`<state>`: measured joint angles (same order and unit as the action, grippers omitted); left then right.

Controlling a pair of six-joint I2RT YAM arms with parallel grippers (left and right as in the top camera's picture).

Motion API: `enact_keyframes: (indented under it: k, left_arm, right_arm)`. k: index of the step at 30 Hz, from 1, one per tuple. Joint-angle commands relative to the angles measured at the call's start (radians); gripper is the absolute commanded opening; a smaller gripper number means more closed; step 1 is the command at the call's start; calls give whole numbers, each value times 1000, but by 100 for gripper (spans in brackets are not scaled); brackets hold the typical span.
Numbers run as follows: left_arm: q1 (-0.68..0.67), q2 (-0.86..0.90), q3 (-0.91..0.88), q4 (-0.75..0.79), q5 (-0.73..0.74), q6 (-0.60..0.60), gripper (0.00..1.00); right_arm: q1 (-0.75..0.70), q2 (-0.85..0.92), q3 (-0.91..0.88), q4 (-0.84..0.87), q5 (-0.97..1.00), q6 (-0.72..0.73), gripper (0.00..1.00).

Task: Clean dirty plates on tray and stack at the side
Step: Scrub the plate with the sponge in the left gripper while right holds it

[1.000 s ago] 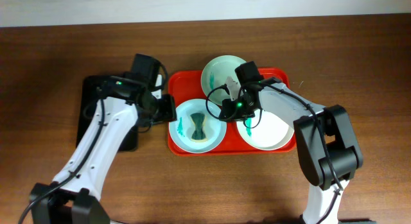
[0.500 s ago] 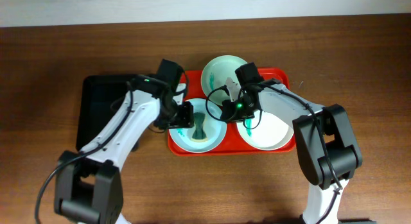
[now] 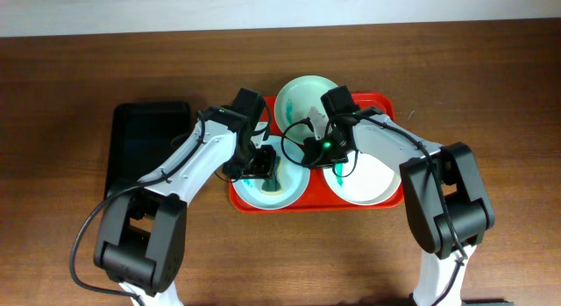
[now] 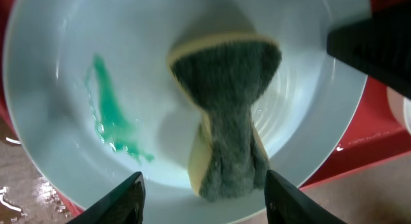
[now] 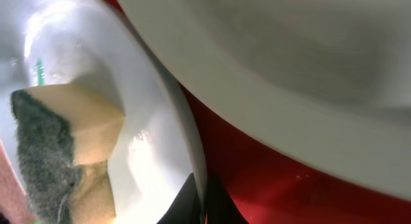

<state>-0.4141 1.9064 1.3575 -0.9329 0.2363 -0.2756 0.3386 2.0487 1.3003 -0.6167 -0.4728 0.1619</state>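
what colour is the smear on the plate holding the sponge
Teal-green smear on the round white plate, beside the yellow-and-grey sponge; clearest from the left wrist.

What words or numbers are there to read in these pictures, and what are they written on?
None: no word, number, brand or sign can be read in any view.
The red tray, the plates, the sponge and the black tray are all plain.
The robot arms show only small green lights, no lettering.
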Motion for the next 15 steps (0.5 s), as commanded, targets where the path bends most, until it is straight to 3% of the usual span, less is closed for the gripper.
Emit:
enact_keyframes:
  k: [1, 10, 15]
  left_arm:
    - [-8, 10, -3, 29, 9, 14, 52]
    - [-69, 81, -3, 76, 8, -46, 47]
    - [-82, 87, -3, 100, 2, -75, 38]
  right_arm:
    - [10, 22, 11, -25, 84, 26, 4]
    - [10, 22, 19, -50, 85, 26, 4]
    - [10, 22, 19, -53, 85, 26, 5]
